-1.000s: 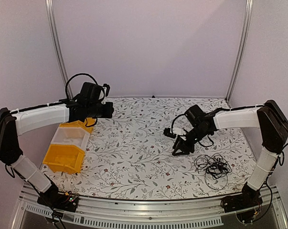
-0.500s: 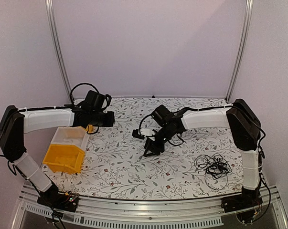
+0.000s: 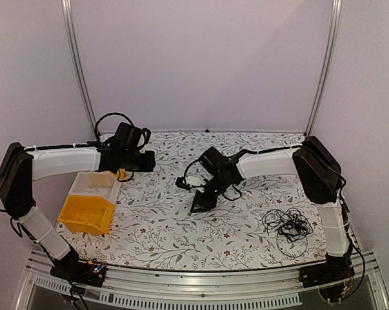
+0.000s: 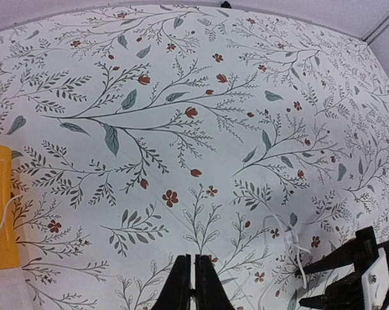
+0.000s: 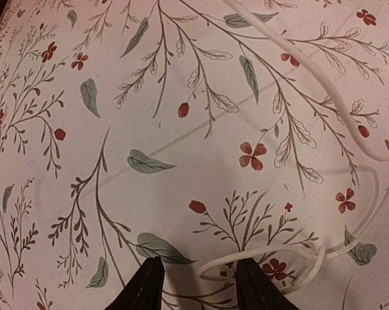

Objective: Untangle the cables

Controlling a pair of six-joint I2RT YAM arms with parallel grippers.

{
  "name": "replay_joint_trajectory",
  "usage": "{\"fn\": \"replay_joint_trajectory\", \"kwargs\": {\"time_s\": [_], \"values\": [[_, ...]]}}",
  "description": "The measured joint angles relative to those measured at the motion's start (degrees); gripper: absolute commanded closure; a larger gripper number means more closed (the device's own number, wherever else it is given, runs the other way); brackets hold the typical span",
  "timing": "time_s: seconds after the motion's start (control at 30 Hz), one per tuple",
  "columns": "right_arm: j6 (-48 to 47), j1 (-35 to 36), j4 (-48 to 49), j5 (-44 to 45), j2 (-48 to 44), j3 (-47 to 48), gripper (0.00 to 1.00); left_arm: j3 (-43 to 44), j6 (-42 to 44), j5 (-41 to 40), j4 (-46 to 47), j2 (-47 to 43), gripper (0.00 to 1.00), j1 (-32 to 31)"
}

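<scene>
- Top external view: the cables [image 3: 288,225] lay in a loose black heap at the lower right of the frame, well apart from both my hands.
- My right gripper [image 5: 197,285] was half open near the middle, holding nothing. A thin white wire [image 5: 322,86] curled just beside it.
- My left gripper [image 4: 194,284] was pinched shut, empty.
- I think the cables are light, soft and floppy. I would pinch one outer loop, not the knot.

The black cables [image 3: 288,225] lie in a loose tangle near the front right corner of the table [image 3: 168,236], well apart from the right gripper [image 3: 199,205] lowered at mid-table, while the left gripper [image 3: 151,161] hovers beside a yellow bin [image 3: 86,214].
</scene>
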Motion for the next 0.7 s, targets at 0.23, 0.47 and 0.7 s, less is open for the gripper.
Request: {"fn": "replay_joint_trajectory", "kwargs": {"time_s": [0.23,0.47,0.7], "values": [[0.5,0.0,2.3,3.0,-3.5,-4.8,0.67,0.0,0.0,0.2,0.0,0.0,1.0,0.0],[0.9,0.0,3.9,4.5,-3.9,-5.2,0.7,0.0,0.0,0.2,0.0,0.0,1.0,0.0],[1.1,0.0,5.0,6.4,-5.1,-6.0,0.71,0.0,0.0,0.2,0.0,0.0,1.0,0.0]]}}
